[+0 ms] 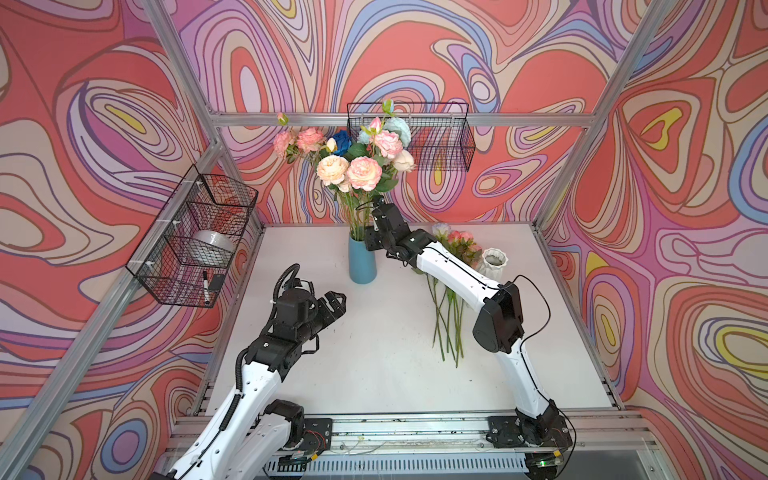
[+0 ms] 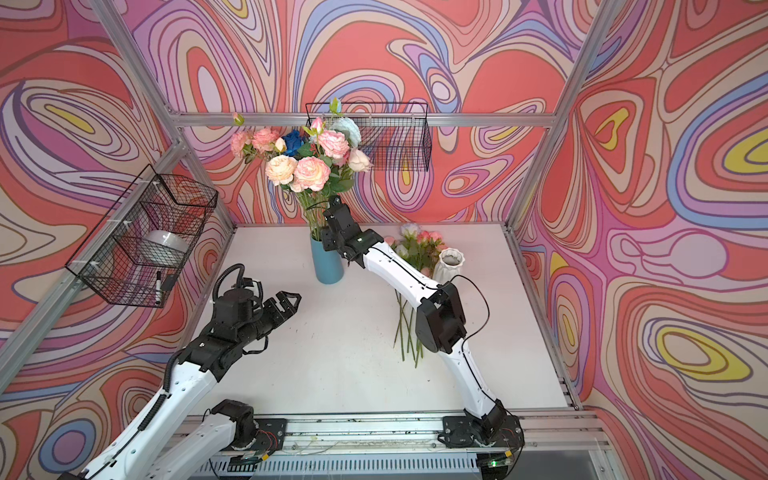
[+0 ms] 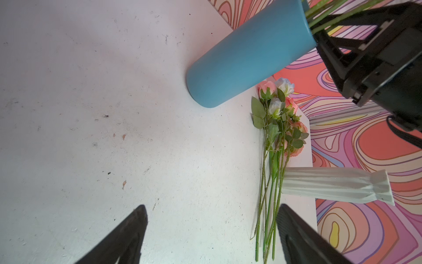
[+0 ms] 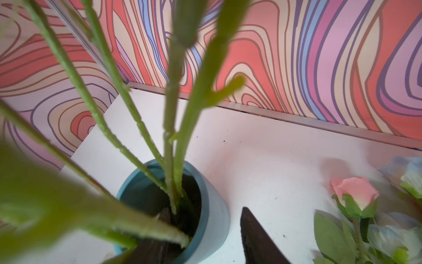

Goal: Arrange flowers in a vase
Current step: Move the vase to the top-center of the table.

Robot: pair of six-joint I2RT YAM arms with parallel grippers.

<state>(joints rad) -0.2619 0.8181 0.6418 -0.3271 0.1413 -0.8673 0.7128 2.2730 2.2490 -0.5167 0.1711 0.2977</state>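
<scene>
Blue, upright near the back edge of the desk (image 1: 374, 361): vase (image 1: 363, 264). Holds most of the flowers (image 1: 357, 166), pink, peach, cream and blue, stems blurred and cut off in the right wrist view. Right jaws parted at the vase mouth, one finger (image 4: 155, 242) over the opening, its mate outside the rim, clamping nothing; hard to make out in both top views. Left jaws spread wide over bare desk, empty. Spare flowers (image 3: 277, 137) flat beside a white vase (image 1: 493, 262), blooms partly hidden under the right arm (image 1: 449, 270).
</scene>
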